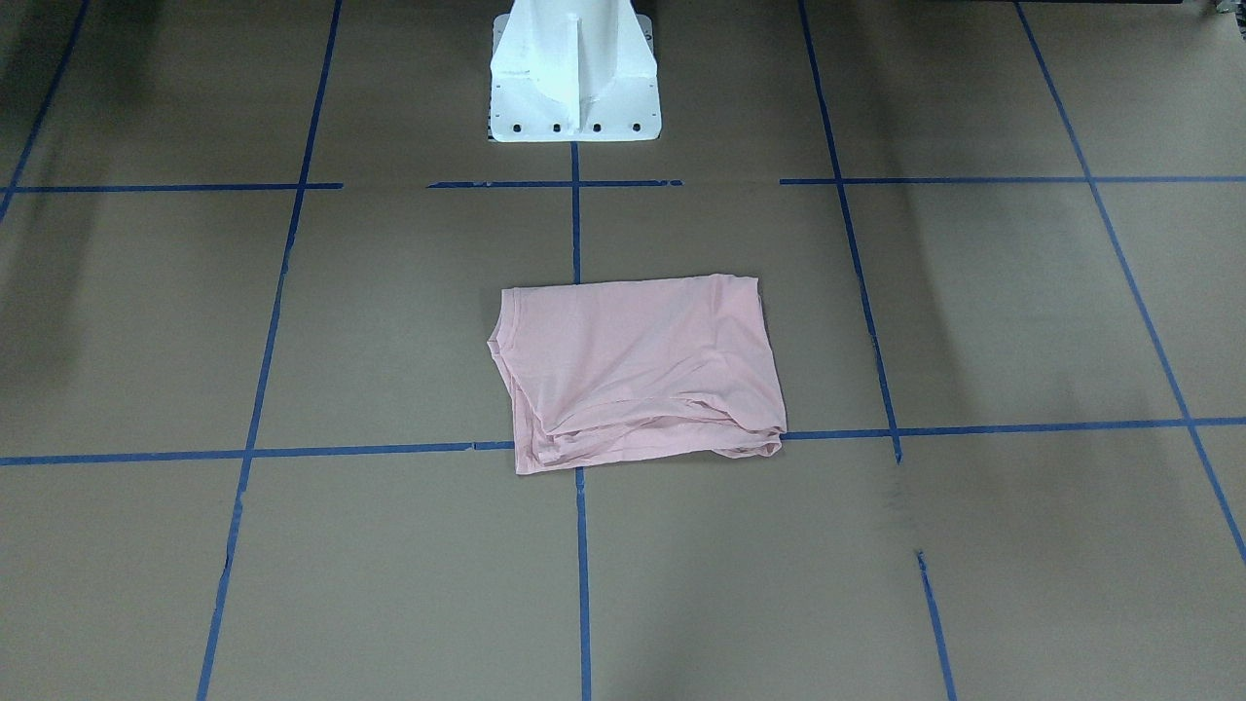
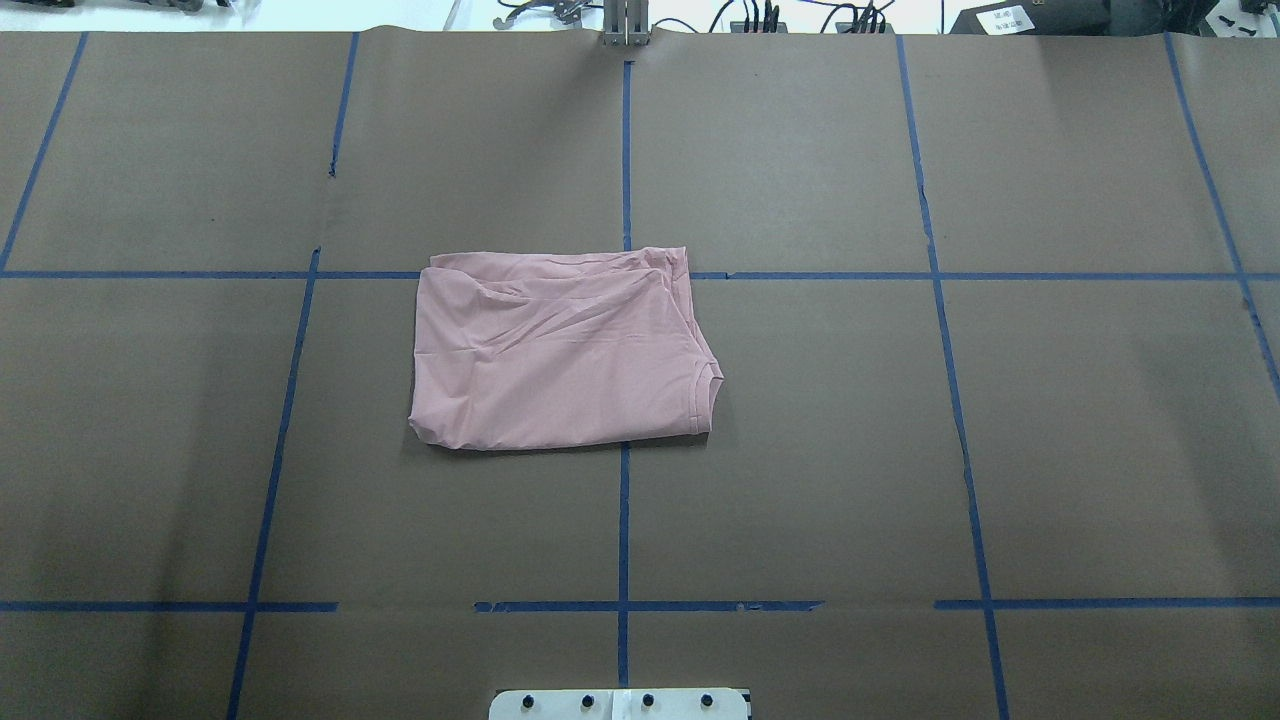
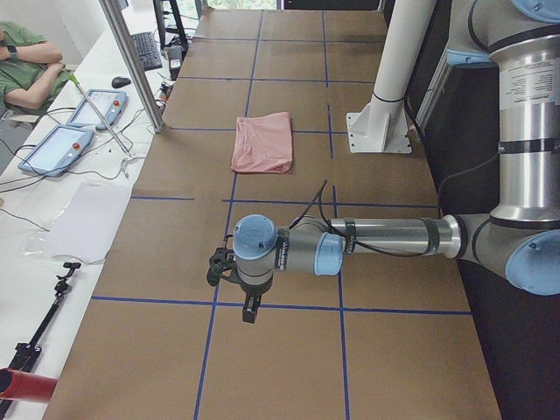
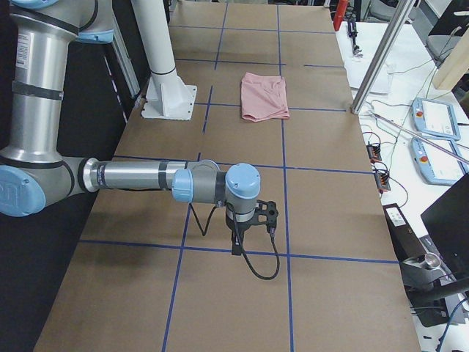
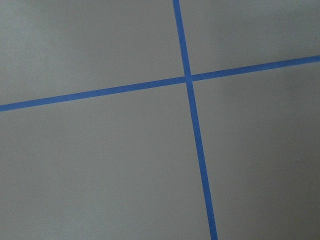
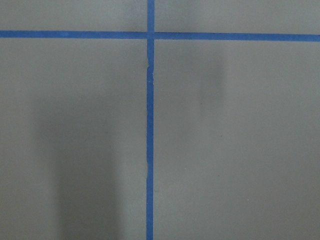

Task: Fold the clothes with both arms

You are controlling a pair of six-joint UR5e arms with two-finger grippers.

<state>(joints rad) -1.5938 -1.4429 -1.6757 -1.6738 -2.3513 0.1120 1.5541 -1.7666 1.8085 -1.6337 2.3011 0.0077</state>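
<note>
Cannot tell whether the left gripper [image 3: 249, 304] is spread or pressed together, being seen only from the table's end; same for the right gripper [image 4: 237, 242]. Both empty, poised low over bare table [image 2: 1000, 450] near its opposite ends, on the left arm [image 3: 385, 236] and right arm [image 4: 139, 176] stretched out level, well apart from the cloth. Mid-table, just in front of the white pedestal [image 1: 574, 78], lying across the blue tape lines [image 2: 624, 520]: the pale pink T-shirt [image 1: 642, 370], folded into a compact rectangle, collar at one corner, layered edges toward the operators' edge. Folding apparently finished, at most some squaring of loose layers left. No readable writing: plain side up, no print or tag on show
</note>
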